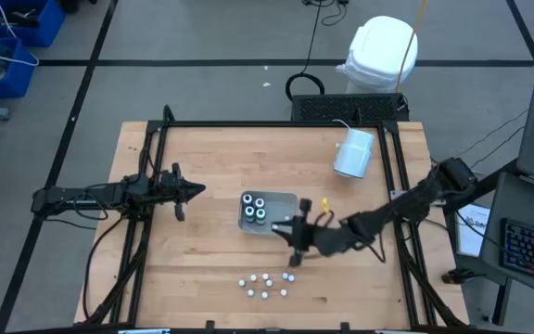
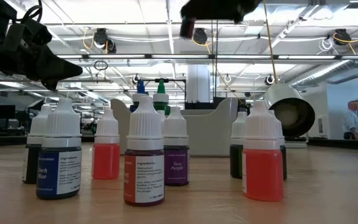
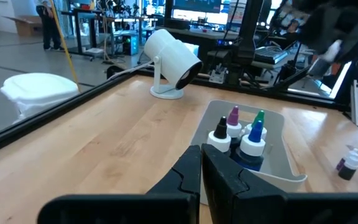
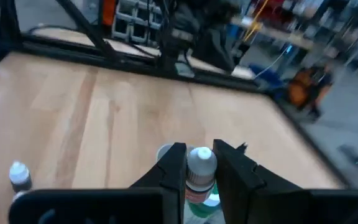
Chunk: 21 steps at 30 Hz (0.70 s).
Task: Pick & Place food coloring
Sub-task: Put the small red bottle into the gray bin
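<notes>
- Four bigger food coloring bottles (image 1: 254,210) already stand in our grey tray (image 1: 281,199), centre frame.
- Our right gripper (image 4: 199,163) grasps a white-capped bottle (image 4: 200,169) above the tray.
- Our left gripper (image 1: 197,190) waits clenched, left of centre.
- Several tiny bottles (image 1: 264,284) remain bottom centre.

Pale wood, clear plastic and matt black machinery

The table (image 1: 202,260) is light, smooth wood with visible grain. The tray (image 3: 278,163) is opaque grey plastic, faintly glossy. The food coloring bottles (image 2: 145,158) are clear plastic with ribbed white caps and paper labels. The white cylinder (image 1: 353,153) looks smooth, satin. The right gripper (image 4: 196,171) is matt black.
</notes>
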{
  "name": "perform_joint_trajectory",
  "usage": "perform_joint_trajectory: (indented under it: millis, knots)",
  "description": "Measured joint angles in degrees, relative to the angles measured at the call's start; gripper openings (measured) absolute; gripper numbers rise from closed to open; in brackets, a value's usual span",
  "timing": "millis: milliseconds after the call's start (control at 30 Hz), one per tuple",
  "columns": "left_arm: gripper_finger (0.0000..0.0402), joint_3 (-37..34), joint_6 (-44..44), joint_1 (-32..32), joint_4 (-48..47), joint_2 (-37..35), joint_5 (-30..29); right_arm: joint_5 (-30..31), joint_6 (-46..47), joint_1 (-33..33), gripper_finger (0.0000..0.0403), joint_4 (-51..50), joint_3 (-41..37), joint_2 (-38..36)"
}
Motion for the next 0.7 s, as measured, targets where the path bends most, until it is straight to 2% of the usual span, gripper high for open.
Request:
perform_joint_trajectory:
  millis: [133, 267, 400, 700]
  knots:
    - [0.0019, 0.0, -0.52, 0.01, -0.24, 0.0, 1.51, -3.66, 9.18, -4.7, 0.0051, -4.47, 0.0, 1.2]
    - [0.0019, -0.02, -2.4, 0.0, -0.37, 0.0, 3.35, -4.61, 12.58, -6.81, 0.0051, -6.8, -0.02, 3.28]
    - [0.0019, -0.02, -2.88, 0.01, -0.36, 0.0, 3.35, -7.68, 13.41, -8.18, 0.0051, -7.06, -0.02, 5.92]
    - [0.0019, -0.04, -2.88, 0.02, -0.33, 0.0, 3.31, -7.91, 13.44, -8.24, 0.0052, -2.87, 0.0, 11.14]
